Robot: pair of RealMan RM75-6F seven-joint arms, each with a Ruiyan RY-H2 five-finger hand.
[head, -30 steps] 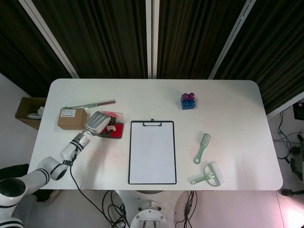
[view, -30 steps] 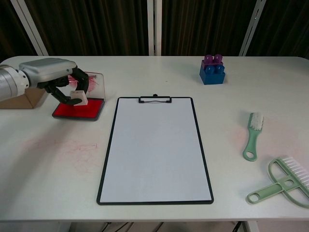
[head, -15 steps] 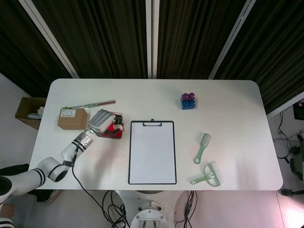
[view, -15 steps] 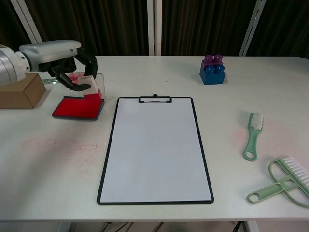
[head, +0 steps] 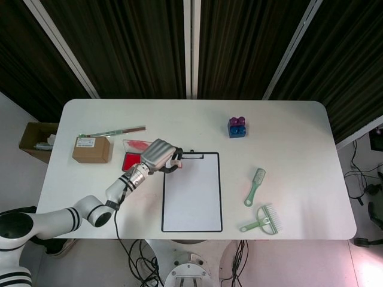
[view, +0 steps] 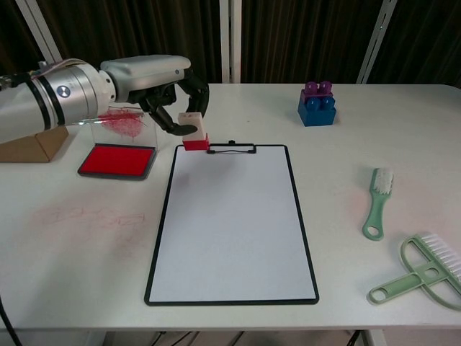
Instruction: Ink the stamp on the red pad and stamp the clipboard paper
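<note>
Red-faced and small, the stamp (view: 193,132) hangs over the clipboard (view: 230,223)'s top-left corner, pinched at its white body by the left robot hand (view: 162,86), looking light and rigid.

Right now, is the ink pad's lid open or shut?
Open. The red pad lies uncovered, and its clear lid stands raised behind it, smeared with red ink.

Left robot hand (view: 162,90) extended from lower left, fingers (view: 189,130) curled in a pinch on the stamp (view: 194,132), raised off the bench. Right arm out of frame.
</note>
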